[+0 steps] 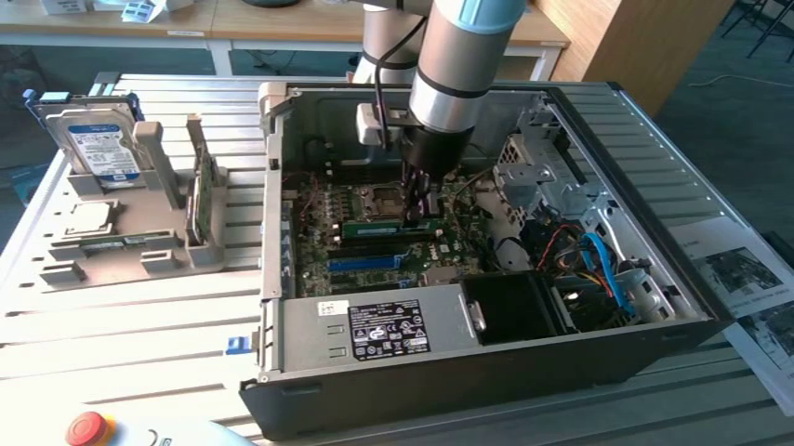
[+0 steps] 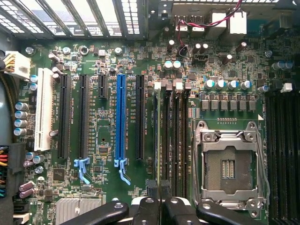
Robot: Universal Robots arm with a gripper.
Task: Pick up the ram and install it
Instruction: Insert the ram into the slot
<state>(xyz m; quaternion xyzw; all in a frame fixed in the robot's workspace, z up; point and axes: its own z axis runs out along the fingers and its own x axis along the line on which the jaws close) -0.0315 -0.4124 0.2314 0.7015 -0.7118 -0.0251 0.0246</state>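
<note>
The tool (image 1: 417,214) is drawn narrow, pinching the ram (image 1: 376,226). Both sit low inside the case (image 1: 496,372) at the motherboard (image 1: 360,260).

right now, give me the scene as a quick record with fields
arm: reaching down into the open computer case
jaws: shut on the ram
ram: level, at the memory slots beside the empty processor socket
seated: cannot tell
holder: on the exterior view's left of the case
hard drive: upright in the holder
chip: flat in the holder
</note>
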